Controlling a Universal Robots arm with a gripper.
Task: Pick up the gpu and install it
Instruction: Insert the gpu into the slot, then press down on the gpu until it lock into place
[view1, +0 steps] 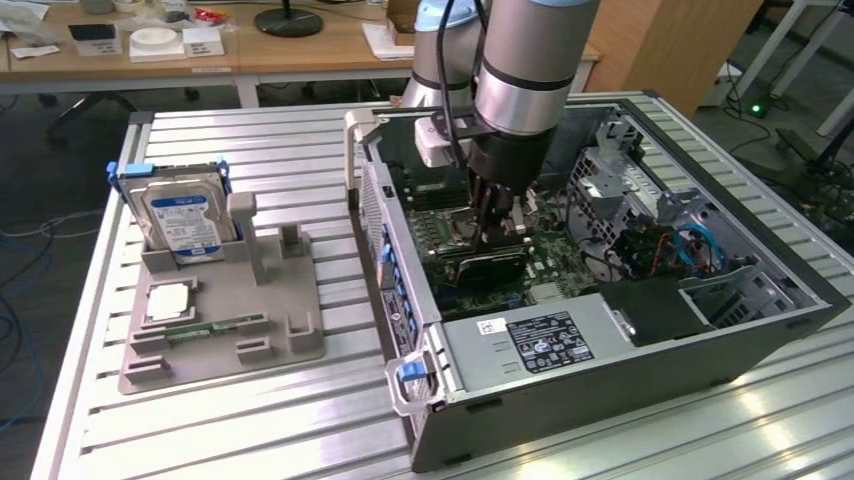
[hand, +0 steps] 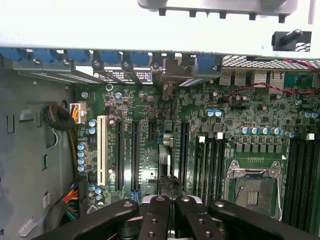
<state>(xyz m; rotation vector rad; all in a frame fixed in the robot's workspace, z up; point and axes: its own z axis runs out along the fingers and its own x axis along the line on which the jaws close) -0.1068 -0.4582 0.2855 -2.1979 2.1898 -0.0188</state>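
Observation:
The gpu (view1: 489, 264) is a dark flat card standing on edge on the green motherboard (view1: 454, 228) inside the open computer case (view1: 747, 300). In the wrist view the gpu (hand: 165, 160) shows edge-on, in line with the black expansion slots (hand: 135, 150). My gripper (view1: 497, 222) reaches down into the case directly above the card. Its black fingers (hand: 155, 215) are pressed together, so the gripper (hand: 170, 200) is shut right over the card's upper edge. Whether the tips touch the card I cannot tell.
A grey holder (view1: 267, 350) in the exterior view's left carries a silver hard drive (view1: 184, 222), a processor (view1: 171, 300) and a green memory stick (view1: 220, 326). The power supply (view1: 534, 342), drive cage (view1: 727, 290) and cables (view1: 667, 250) crowd the case. An empty processor socket (hand: 252, 187) lies beside the slots.

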